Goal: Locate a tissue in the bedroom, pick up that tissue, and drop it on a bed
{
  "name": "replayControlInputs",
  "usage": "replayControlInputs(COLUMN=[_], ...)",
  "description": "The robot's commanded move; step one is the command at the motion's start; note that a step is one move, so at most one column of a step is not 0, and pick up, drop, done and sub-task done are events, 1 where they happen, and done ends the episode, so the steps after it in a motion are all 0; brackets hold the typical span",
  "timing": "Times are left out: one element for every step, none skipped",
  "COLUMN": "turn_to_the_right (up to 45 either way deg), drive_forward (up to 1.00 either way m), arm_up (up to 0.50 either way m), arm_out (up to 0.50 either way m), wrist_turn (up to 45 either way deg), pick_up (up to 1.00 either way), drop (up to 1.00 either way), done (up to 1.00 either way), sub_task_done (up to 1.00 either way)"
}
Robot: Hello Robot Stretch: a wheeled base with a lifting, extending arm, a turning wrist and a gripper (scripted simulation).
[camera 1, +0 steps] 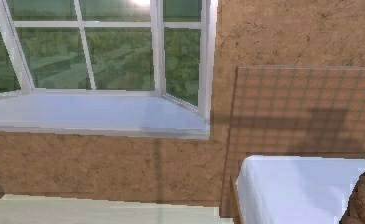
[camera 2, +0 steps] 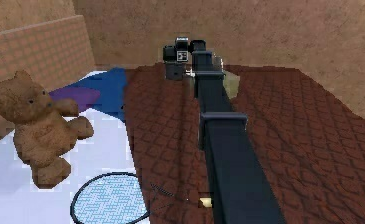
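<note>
Forward view: white-framed bay window (camera 1: 90,50), rough brown wall (camera 1: 290,35), brown checked headboard (camera 1: 300,110), white corner of the bed (camera 1: 290,190). Arm side view: dark red quilted cover (camera 2: 310,130), brown teddy bear (camera 2: 35,120), black-rimmed racket (camera 2: 110,200), dark square arm bar (camera 2: 225,150) over the quilt, black two-finger gripper (camera 2: 177,52) at its end. A pale beige box (camera 2: 230,82), maybe the tissue, lies on the quilt just beside the bar. Can't tell whether the gripper holds anything.

The dark arm (camera 2: 225,140) reaches across a bed (camera 2: 20,190) with a reddish-brown quilt (camera 2: 310,130). Whether the hand (camera 2: 176,50) at its far end holds anything cannot be told. A pale boxy thing (camera 2: 231,84) lies just beside the arm. A teddy bear (camera 2: 38,125) sits near a blue racket (camera 2: 110,198).
</note>
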Motion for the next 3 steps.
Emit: replayControlInputs(turn_to_the_right=[0.0,0.0,0.0], drive_forward=[0.00,0.00,0.00], arm_up=[-0.08,-0.32,0.00], arm_out=[0.00,0.00,0.00], wrist_turn=[0.0,0.0,0.0], pick_up=[0.00,0.00,0.00], drop=[0.00,0.00,1.00], done=[0.00,0.00,0.00], sub_task_done=[0.00,0.00,0.00])
